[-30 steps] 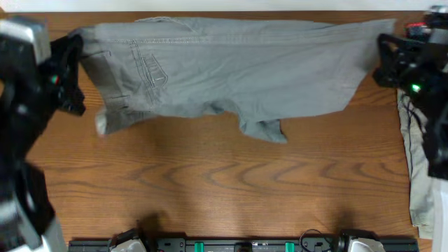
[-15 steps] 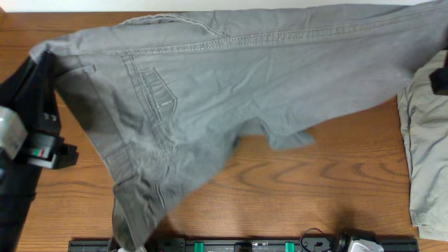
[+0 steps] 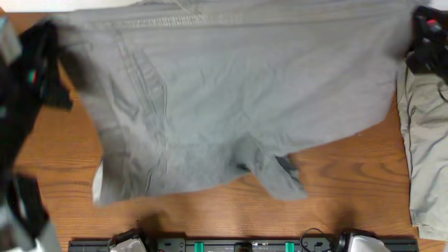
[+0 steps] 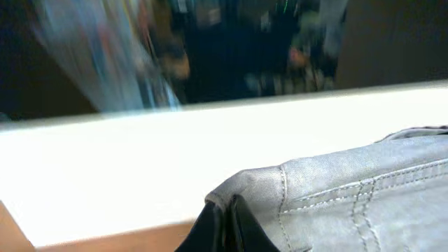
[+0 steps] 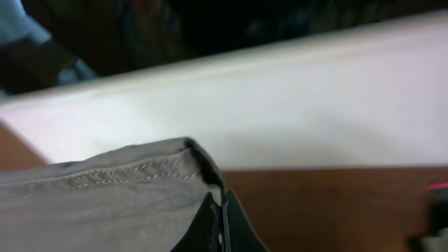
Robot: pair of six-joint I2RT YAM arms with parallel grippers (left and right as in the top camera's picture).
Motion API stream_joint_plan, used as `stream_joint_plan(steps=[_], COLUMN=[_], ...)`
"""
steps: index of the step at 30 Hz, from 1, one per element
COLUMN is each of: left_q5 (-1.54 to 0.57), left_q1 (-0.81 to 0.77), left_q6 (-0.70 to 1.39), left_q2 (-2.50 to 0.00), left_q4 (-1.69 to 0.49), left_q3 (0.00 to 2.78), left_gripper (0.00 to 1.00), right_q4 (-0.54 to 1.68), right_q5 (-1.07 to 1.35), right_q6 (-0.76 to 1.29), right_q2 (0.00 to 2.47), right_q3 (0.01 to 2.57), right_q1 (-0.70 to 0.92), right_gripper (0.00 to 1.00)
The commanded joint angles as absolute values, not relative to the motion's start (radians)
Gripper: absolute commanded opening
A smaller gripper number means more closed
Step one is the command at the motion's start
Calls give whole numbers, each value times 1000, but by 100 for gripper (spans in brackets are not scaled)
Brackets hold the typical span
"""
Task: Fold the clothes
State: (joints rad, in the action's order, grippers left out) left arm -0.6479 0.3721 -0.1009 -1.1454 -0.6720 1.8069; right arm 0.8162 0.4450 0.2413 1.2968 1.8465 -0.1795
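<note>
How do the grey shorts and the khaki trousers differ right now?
The grey shorts are spread wide in the air above the table, held at both top corners; the khaki trousers lie unheld at the right edge, partly cropped. Shorts are darker grey, trousers paler. Both are soft cloth.

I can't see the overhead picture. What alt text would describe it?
Grey shorts are held spread wide over a wooden table, the left hand and right hand each shut on a top corner. Pale trousers lie at the table's right edge.
</note>
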Motion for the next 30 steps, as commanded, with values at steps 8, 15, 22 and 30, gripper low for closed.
stream_joint_plan(steps=[8,15,22,30], left_q5=[-612,-613,-609,-610], left_q1=[304,263,266,266], left_q6=[-89,49,109,115], left_q2=[-1701,-1952,-1992,-1991], left_q4=[-467,-263,-154,-186], left_q3=[1803,1803,1803,1803], left_gripper=[6,6,6,6], right_q4=[563,292,262,274], right_q5=[395,506,511,532], right_q6=[231,240,276,276], right_q2=[1785,2030,2103,2102], right_q3=[1841,1841,1841,1841], right_q1=[-112,-91,-93,-94], right_gripper=[1,1,1,1])
